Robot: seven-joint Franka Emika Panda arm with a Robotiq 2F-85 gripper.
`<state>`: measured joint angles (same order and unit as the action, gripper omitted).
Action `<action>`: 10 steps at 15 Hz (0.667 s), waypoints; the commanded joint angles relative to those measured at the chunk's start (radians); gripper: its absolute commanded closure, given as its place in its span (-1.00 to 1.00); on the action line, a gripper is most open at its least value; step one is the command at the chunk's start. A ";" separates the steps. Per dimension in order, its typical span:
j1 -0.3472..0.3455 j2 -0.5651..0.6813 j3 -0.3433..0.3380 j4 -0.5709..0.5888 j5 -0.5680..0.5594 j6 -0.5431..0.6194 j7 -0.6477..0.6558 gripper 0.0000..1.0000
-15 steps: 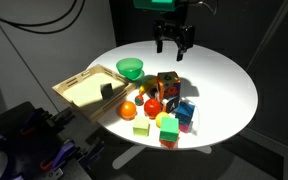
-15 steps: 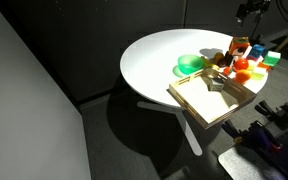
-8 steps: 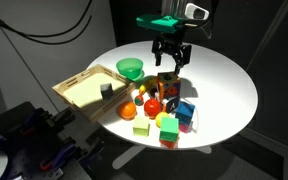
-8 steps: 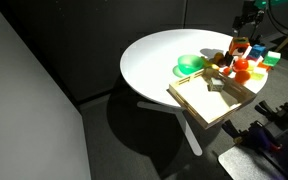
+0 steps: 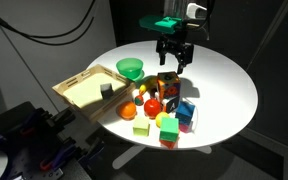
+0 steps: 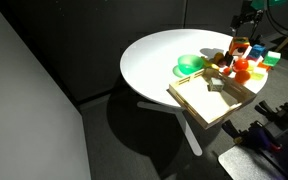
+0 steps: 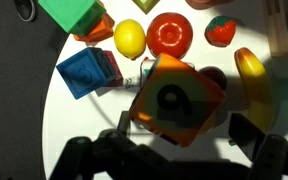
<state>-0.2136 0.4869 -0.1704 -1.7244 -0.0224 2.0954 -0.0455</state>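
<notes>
We see a dark room lit from above: the white table [image 5: 229,95] glares and shadows the floor [image 6: 134,112]. In the wrist view the colourful cube [image 7: 174,100] looks soft.

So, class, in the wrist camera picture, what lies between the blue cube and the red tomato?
A yellow lemon lies between the blue cube and the red tomato; the wrist view shows this plainly.

My wrist [image 5: 172,24] comes in from above and points straight down over the tabletop, my two dark fingers [image 5: 165,62] spread wide apart, gripping nothing, touching nothing.
</notes>
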 commanded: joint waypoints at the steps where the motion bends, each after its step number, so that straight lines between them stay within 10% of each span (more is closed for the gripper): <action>1: 0.000 0.001 -0.003 0.010 0.022 0.032 0.084 -1.00; 10: 0.012 0.007 -0.016 -0.002 0.079 0.077 0.318 -1.00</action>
<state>-0.2120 0.4917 -0.1721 -1.7262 0.0324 2.1539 0.2129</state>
